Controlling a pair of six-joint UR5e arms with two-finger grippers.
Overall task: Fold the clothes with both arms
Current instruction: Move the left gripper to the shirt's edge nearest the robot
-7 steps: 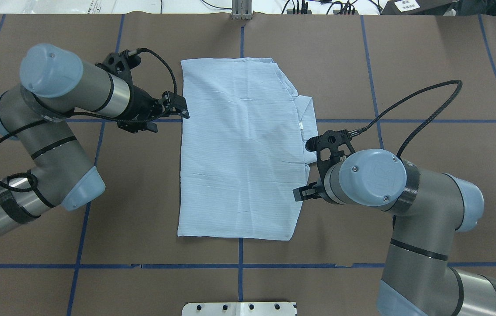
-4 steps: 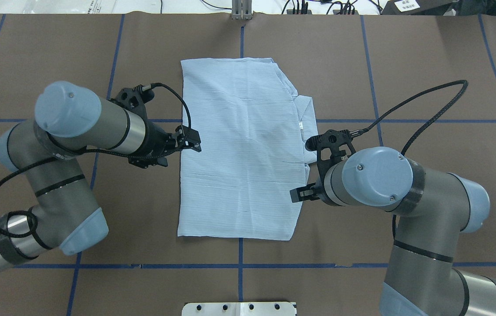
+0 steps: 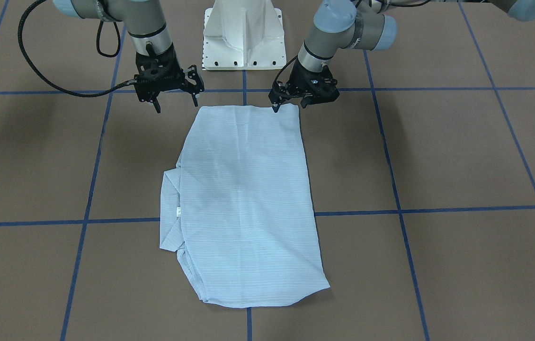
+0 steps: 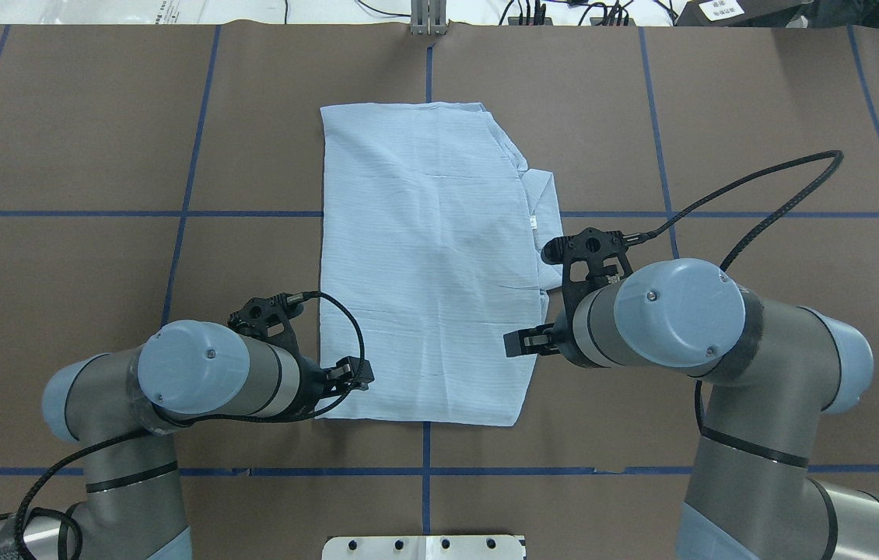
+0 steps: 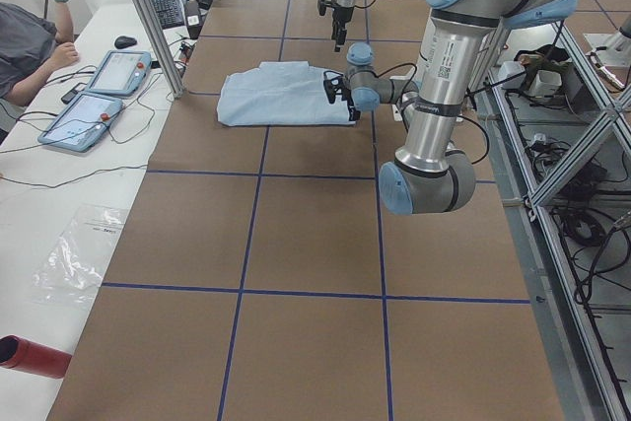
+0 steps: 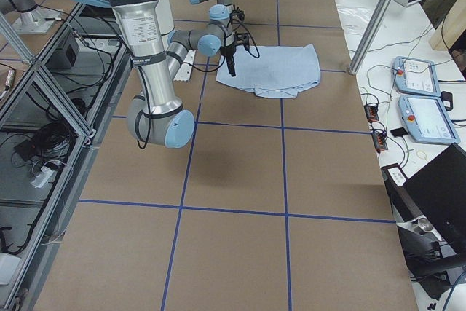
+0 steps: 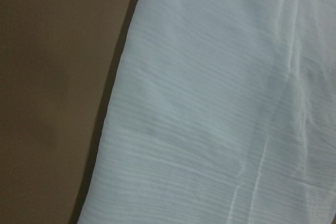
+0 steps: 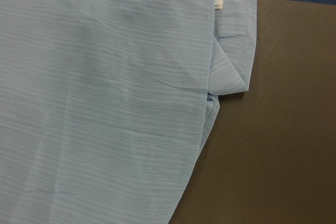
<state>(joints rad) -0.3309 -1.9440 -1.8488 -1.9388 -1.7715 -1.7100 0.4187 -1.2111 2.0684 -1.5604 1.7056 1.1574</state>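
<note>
Shirt point(image 4: 424, 264) folded flat on counter point(image 4: 758, 101). Left pincer point(image 3: 289, 105) released, empty, at shirt's near-left corner. Right pincer point(image 3: 176, 102) released, empty, beside near-right corner.

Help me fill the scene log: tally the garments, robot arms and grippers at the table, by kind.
Shirts: 1, the pale blue shirt
Robot arms: 2, left arm and right arm
Grippers: 2, left gripper and right gripper, both open
Total: 5
</note>
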